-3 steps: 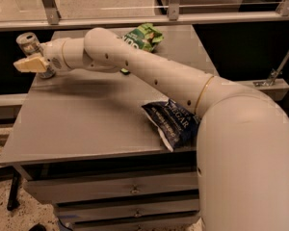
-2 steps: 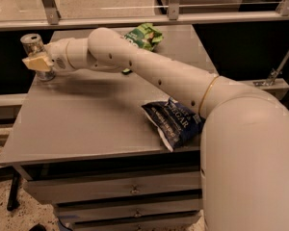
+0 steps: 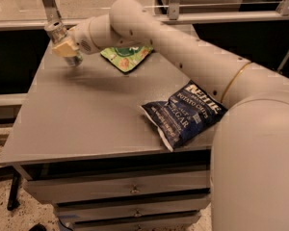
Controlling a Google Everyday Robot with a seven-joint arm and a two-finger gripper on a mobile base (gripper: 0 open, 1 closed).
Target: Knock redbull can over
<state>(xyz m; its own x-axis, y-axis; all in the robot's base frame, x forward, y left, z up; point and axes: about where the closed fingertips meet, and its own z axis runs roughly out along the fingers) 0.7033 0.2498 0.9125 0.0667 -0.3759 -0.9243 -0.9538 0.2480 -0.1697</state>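
The redbull can, slim and silver-grey with a shiny top rim, is held in my gripper above the far left corner of the grey table. It leans with its top toward the left. My gripper, with beige tips, is pressed against the can's middle and hides most of its body. Only the can's top and its base show. My arm reaches in from the right across the table.
A green snack pouch lies at the back, just right of the gripper. A dark blue chip bag lies near the front right edge. A railing post stands behind the can. Drawers sit below the tabletop.
The gripper has closed on the can and carried it back and slightly up. The view has not shifted, so the table sits the same in frame.
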